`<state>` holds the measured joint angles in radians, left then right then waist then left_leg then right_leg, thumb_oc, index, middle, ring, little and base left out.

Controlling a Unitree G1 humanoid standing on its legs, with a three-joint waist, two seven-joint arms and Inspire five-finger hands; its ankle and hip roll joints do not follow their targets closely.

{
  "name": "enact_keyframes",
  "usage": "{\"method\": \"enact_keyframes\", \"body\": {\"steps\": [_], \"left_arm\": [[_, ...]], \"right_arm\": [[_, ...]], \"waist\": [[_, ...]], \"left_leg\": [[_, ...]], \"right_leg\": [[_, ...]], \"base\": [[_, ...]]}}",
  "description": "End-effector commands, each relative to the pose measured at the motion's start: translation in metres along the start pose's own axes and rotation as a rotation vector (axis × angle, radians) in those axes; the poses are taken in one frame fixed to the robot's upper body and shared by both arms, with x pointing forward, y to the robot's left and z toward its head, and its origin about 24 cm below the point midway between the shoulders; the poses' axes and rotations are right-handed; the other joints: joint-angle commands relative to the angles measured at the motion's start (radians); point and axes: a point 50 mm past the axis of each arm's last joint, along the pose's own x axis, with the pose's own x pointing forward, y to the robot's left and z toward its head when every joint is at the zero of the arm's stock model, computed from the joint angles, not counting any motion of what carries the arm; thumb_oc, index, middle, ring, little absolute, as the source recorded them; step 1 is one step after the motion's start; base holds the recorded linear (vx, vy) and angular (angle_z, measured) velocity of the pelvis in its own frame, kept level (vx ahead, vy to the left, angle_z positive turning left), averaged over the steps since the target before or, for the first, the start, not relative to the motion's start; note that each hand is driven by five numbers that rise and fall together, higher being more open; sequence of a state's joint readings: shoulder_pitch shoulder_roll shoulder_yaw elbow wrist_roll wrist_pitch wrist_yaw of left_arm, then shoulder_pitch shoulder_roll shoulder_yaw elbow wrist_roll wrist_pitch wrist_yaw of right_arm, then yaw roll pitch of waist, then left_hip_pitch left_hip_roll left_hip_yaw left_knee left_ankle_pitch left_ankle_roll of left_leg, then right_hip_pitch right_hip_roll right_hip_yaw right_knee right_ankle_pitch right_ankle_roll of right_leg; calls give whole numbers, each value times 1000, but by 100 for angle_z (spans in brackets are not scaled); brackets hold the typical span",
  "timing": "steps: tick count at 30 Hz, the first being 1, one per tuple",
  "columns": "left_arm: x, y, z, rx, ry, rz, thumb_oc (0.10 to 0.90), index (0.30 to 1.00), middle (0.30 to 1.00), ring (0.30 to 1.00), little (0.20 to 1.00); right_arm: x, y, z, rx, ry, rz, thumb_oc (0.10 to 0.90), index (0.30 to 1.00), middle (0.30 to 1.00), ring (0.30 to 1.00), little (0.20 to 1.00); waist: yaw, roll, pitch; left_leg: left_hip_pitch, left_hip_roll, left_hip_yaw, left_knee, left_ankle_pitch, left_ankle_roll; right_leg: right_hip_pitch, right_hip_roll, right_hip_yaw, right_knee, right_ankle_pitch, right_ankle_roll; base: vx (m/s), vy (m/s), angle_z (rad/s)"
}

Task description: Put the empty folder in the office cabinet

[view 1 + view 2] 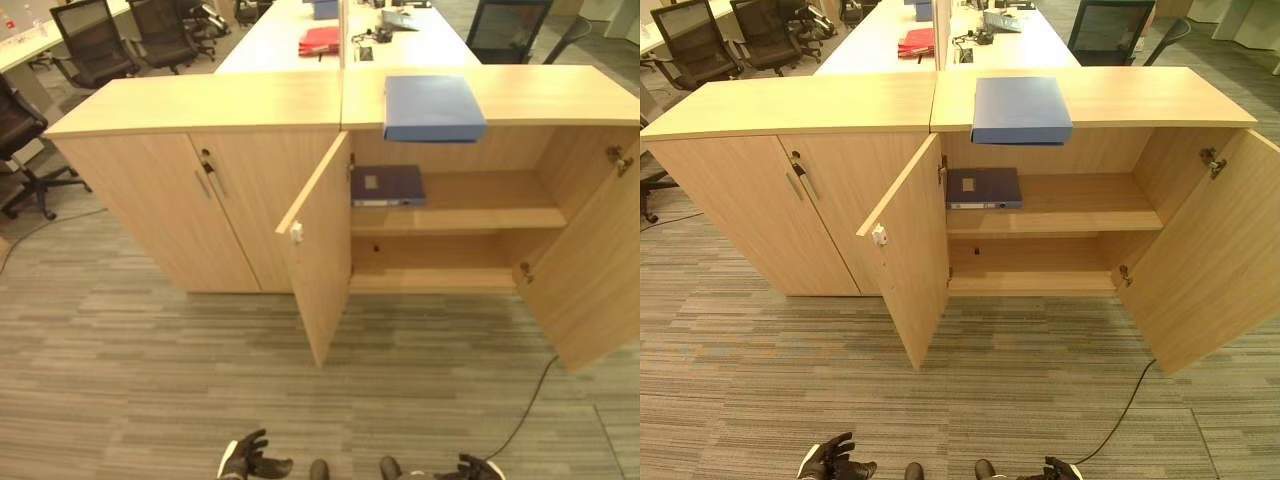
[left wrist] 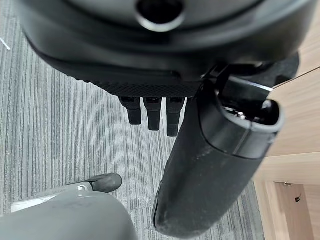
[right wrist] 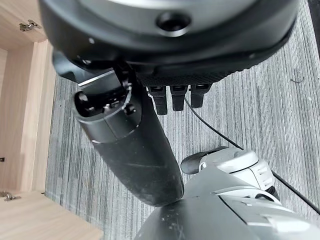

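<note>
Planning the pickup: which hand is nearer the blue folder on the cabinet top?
Right, though only slightly. The blue folder lies right of centre, so the right hand hangs low almost in line with it, while the left hand hangs further to its left. Both are far off.

The right wooden office cabinet (image 1: pixel 470 225) stands open, its two doors swung out toward the near side: the left door (image 1: pixel 318 250) and right door (image 1: pixel 590 260) flank the approach. On the upper shelf (image 1: pixel 480 210) a dark blue flat binder (image 1: pixel 386 185) takes the left end; the right stays free. The lower shelf (image 1: pixel 430 270) lies bare.
</note>
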<state>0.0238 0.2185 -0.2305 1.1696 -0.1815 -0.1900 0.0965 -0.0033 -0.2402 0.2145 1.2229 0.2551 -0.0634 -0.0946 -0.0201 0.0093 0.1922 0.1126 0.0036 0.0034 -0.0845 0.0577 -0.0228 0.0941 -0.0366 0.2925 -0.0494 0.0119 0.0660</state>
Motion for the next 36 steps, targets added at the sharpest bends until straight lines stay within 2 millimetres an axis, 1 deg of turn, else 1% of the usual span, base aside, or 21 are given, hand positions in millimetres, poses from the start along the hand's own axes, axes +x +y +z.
{"method": "enact_keyframes", "body": {"steps": [1, 3, 5, 7, 9, 10, 13, 14, 16, 18, 22, 24, 25, 26, 27, 28, 29, 30, 31, 33, 36], "left_arm": [[6, 11, 19, 58, -58, 11, 800, 900, 900, 900, 900], [6, 17, 18, 73, -53, 27, 800, 900, 900, 900, 900], [5, 22, 15, 82, -38, 39, 800, 900, 900, 900, 900], [3, 27, 7, 77, -5, 56, 800, 900, 900, 900, 900], [3, 33, 3, 70, 9, 75, 800, 900, 900, 900, 900], [3, 35, 3, 67, 16, 81, 800, 900, 900, 900, 900], [2, 38, 0, 87, 25, 91, 800, 900, 900, 900, 900], [2, 38, -1, 104, 29, 87, 800, 900, 900, 900, 900], [-1, 40, -10, 129, 55, 80, 800, 900, 900, 900, 900], [-2, 40, -12, 151, 59, 77, 800, 900, 900, 900, 900], [-3, 30, -16, 269, 52, 6, 800, 900, 900, 900, 900], [-2, 23, -11, 299, 34, -23, 800, 900, 900, 900, 900], [-2, 23, -11, 298, 34, -24, 800, 900, 900, 900, 900], [0, 19, -3, 301, 5, -30, 800, 900, 900, 900, 900], [2, 20, 1, 296, -6, -23, 800, 900, 900, 900, 900], [2, 20, 1, 295, -6, -23, 800, 900, 900, 900, 900], [3, 22, 5, 280, -13, -11, 800, 900, 900, 900, 900], [4, 26, 10, 269, -24, 4, 800, 900, 900, 900, 900], [4, 26, 10, 269, -24, 4, 800, 900, 900, 900, 900], [4, 32, 10, 259, -21, 23, 800, 900, 900, 900, 900], [4, 38, 10, 237, -17, 41, 800, 900, 900, 900, 900]], "right_arm": [[4, 1, 40, -39, -135, 20, 800, 900, 900, 900, 900], [4, 5, 46, -14, -151, 28, 800, 900, 900, 900, 900], [4, 7, 47, 6, -154, 34, 800, 900, 900, 900, 900], [4, 6, 41, 7, -138, 26, 800, 900, 900, 900, 900], [3, 6, 39, 9, -135, 20, 800, 900, 900, 900, 900], [3, 5, 39, 17, -134, 16, 800, 900, 900, 900, 900], [4, 2, 36, 42, -116, 3, 800, 900, 900, 900, 900], [4, 0, 32, 50, -96, -5, 800, 900, 900, 900, 900], [2, -5, 13, 66, -36, -19, 800, 900, 900, 900, 900], [1, -5, 5, 60, -9, -21, 800, 900, 900, 900, 900], [-1, -8, -8, -37, 24, -7, 800, 900, 900, 900, 900], [0, -18, -3, -47, -1, -27, 800, 900, 900, 900, 900], [0, -18, -3, -47, -1, -28, 800, 900, 900, 900, 900], [1, -26, 9, -21, -40, -47, 800, 900, 900, 900, 900], [2, -29, 14, -6, -59, -56, 800, 900, 900, 900, 900], [2, -29, 14, -6, -59, -56, 800, 900, 900, 900, 900], [2, -31, 17, 1, -66, -64, 800, 900, 900, 900, 900], [2, -35, 15, 7, -55, -73, 800, 900, 900, 900, 900], [2, -35, 15, 7, -55, -73, 800, 900, 900, 900, 900], [1, -36, 10, -2, -41, -72, 800, 900, 900, 900, 900], [0, -35, 4, -5, -28, -65, 800, 900, 900, 900, 900]], "waist": [[32, -2, 21], [32, -1, 37], [33, 1, 50], [48, -3, 63], [53, -8, 67], [51, -10, 74], [28, -6, 81], [20, -8, 81], [6, -6, 78], [4, -16, 72], [-11, -14, 51], [-29, 13, 46], [-31, 15, 44], [-38, 29, 46], [-43, 33, 46], [-46, 34, 46], [-47, 34, 45], [-51, 34, 41], [-52, 34, 41], [-47, 26, 33], [-42, 19, 27]], "left_leg": [[22, 4, -63, 63, -123, 4], [30, 15, -59, 49, -119, 11], [47, 24, -56, 34, -121, 18], [79, 32, -39, 16, -137, 11], [95, 47, -31, 10, -148, 4], [99, 55, -41, 12, -153, -3], [116, 88, -79, 29, -189, -29], [127, 99, -84, 33, -201, -40], [181, 127, -84, 32, -240, -62], [194, 124, -88, 29, -248, -68], [215, 177, -111, 23, -247, -109], [175, 229, -130, 58, -181, -139], [173, 231, -132, 58, -181, -140], [137, 249, -133, 95, -115, -156], [121, 257, -131, 113, -78, -162], [119, 258, -133, 113, -77, -163], [112, 268, -129, 126, -45, -168], [96, 287, -136, 150, 15, -173], [96, 288, -136, 150, 15, -173], [81, 309, -133, 198, 101, -176], [68, 326, -134, 232, 160, -172]], "right_leg": [[-20, -7, -127, 138, -65, 100], [-88, 6, -180, 251, -65, 134], [-147, 4, -245, 352, -35, 180], [-194, -92, -397, 384, 52, 196], [-198, -169, -471, 299, 56, 177], [-207, -187, -466, 254, 71, 164], [-252, -234, -354, 122, 122, 178], [-275, -261, -345, 85, 142, 186], [-272, -285, -373, 17, 165, 196], [-262, -285, -371, 13, 173, 196], [-252, -260, -379, 40, 179, 196], [-259, -230, -386, 85, 137, 180], [-260, -230, -388, 88, 135, 180], [-258, -214, -405, 117, 98, 159], [-257, -207, -415, 135, 80, 146], [-259, -207, -418, 138, 77, 145], [-254, -201, -426, 152, 60, 134], [-245, -178, -437, 174, 24, 103], [-245, -178, -437, 175, 24, 103], [-208, -130, -441, 173, -13, 71], [-167, -99, -438, 157, -36, 50]], "base": [[-34, 54, -6], [-51, 43, -14], [-4, 0, -49], [37, -117, -89], [83, -189, -46], [130, -212, -52], [217, -244, -20], [302, -299, -29], [373, -319, -51], [279, -219, 6], [309, -315, 25], [204, -353, -24], [112, -245, 21], [113, -201, 37], [111, -201, 47], [116, -167, 45], [190, -274, 49], [189, -271, 40], [196, -270, 55], [226, -310, 56], [143, -212, 27]]}}
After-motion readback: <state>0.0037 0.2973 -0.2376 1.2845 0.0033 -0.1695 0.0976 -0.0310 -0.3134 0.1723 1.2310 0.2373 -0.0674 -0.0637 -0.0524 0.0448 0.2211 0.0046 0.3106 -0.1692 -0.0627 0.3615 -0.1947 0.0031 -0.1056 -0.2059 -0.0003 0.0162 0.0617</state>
